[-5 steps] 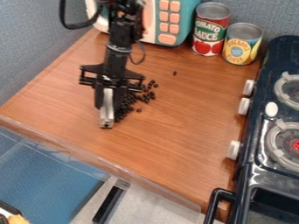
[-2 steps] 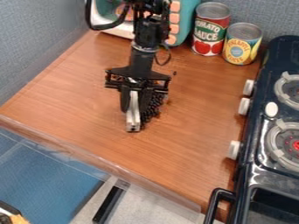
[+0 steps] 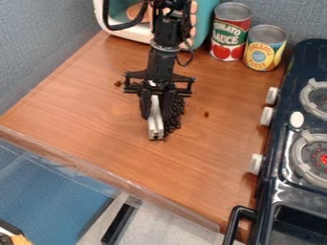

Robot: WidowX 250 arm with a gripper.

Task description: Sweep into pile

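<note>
Since the earlier frames, my gripper [image 3: 161, 110] has shifted right across the counter, and the dark beans [image 3: 174, 117] have shifted with it. It now hangs low over the wooden counter [image 3: 96, 112], tip towards the near edge, a pale strip [image 3: 155, 117] running down its front. I can't tell whether it is clenched, released or gripping that strip.

The beans lie immediately to its right, bunched close along that side and partly hidden by it. What I see of them makes a narrow band, its long axis running from near to far, roughly alongside the gripper. That is what my next move turns on: a push to the right would meet the band broadside, while gathering it shorter would, I judge, need a pass from its near or far end.

Farther out, one small brown speck [image 3: 206, 114] sits to the right of the band and another [image 3: 118, 83] far and left of the gripper; either might be a stray.
</note>
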